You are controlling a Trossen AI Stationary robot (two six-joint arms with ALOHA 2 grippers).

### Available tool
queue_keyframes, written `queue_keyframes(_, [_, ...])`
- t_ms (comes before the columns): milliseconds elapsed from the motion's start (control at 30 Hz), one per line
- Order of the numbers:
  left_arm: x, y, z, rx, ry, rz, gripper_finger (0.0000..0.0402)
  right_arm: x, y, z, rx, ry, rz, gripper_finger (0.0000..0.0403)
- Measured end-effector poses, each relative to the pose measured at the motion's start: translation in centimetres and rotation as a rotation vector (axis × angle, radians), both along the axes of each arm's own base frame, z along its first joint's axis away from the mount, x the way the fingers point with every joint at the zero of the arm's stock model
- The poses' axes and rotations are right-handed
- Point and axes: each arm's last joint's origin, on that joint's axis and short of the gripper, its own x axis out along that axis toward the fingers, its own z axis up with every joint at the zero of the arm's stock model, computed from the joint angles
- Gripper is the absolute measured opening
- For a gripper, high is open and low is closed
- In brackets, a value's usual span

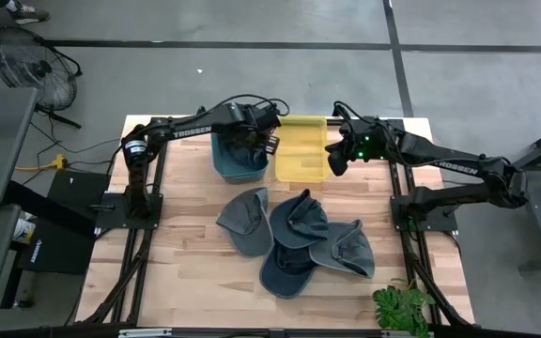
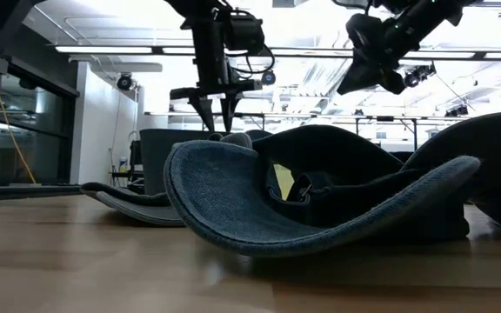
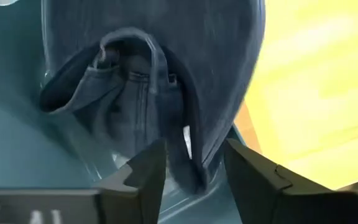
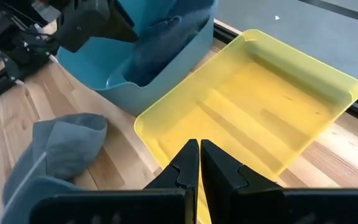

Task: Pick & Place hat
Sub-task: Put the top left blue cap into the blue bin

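Observation:
A denim hat (image 3: pixel 166 81) lies crumpled inside the blue bin (image 1: pixel 222 164) at the table's far middle. My left gripper (image 3: pixel 194 149) points down into that bin, open, its fingers on either side of the hat's hanging fold. My right gripper (image 4: pixel 199 163) is shut and holds nothing. It hovers over the near right part of the yellow bin (image 1: pixel 301 150), which stands next to the blue one. Several more denim hats (image 1: pixel 294 239) lie on the wood nearer the front, resting on brims and crowns. My left gripper has a folded edge of the hat (image 3: pixel 194 171) hanging between its parted fingers, which come from above, slanting down into the bin. Whether a finger (image 3: pixel 148 171) still touches the cloth I cannot tell. The hat rests on the bin's floor and wall.
The loose hats overlap in a cluster at the table's middle and front; one (image 2: pixel 320 200) fills the low view. A green plant (image 1: pixel 402 308) sits at the front right corner. Bare wood lies at the front left.

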Motion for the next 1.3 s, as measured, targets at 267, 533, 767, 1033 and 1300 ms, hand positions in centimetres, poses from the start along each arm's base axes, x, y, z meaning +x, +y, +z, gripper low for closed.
queue_keyframes(267, [-0.4,0.0,3.2,0.054,0.006,-0.035,0.0187,0.0,0.0,0.0,0.000,0.003,0.010,0.0012])
queue_keyframes(533, [-1.1,-0.1,8.4,0.194,0.012,-0.137,0.0181,0.0,0.1,-0.1,0.011,0.013,0.044,0.0012])
queue_keyframes(767, [-2.7,-0.8,11.1,0.198,0.080,-0.210,0.0102,-0.2,0.3,-0.5,0.023,0.054,0.077,0.0012])
queue_keyframes(1033, [-3.8,-1.2,10.7,0.144,0.206,-0.234,0.0012,0.1,0.0,0.1,0.003,-0.014,0.006,0.0012])
queue_keyframes(1300, [-3.8,-1.3,11.8,0.176,0.135,-0.357,0.0002,1.8,-0.7,0.0,0.003,-0.108,0.001,0.0012])
